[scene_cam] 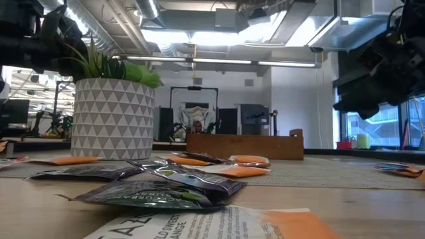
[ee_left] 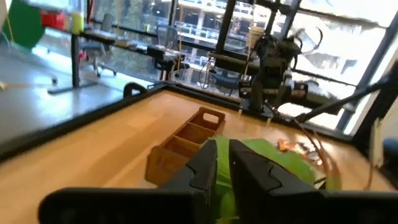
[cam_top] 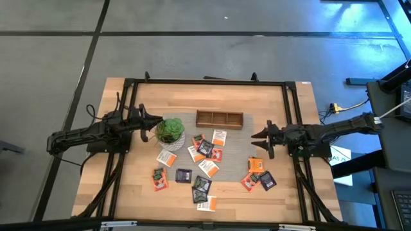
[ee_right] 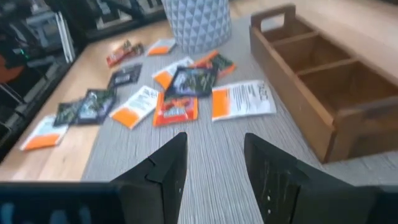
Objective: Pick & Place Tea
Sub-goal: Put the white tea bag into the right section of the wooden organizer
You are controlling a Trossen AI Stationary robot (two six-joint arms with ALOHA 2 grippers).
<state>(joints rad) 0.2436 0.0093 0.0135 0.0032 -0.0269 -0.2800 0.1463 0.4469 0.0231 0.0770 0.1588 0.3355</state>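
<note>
From the high view we see the wooden box [cam_top: 219,119] in the upper middle of the frame on a grey mat [cam_top: 257,151], its three compartments bare. The tea sachets [cam_top: 204,151] lie scattered below it across the centre of the surface [cam_top: 128,179], with a smaller cluster at lower right; none is in the box. The potted plant [cam_top: 170,130] stands left of centre. The left end effector [cam_top: 154,120] hovers just beside the plant, fingers nearly pressed together, holding nothing. The right end effector [cam_top: 257,136] sits at right, spread and empty.

In the low view, sachets [scene_cam: 166,182] fill the foreground, the plant's patterned pot [scene_cam: 113,119] at left, the box [scene_cam: 244,146] behind.

The left wrist view shows narrow fingers [ee_left: 205,165] over green leaves, the box [ee_left: 183,140] beyond.

The right wrist view shows parted fingers [ee_right: 168,165] above the mat, sachets [ee_right: 180,93] ahead, empty box compartments [ee_right: 323,68] at upper right.
</note>
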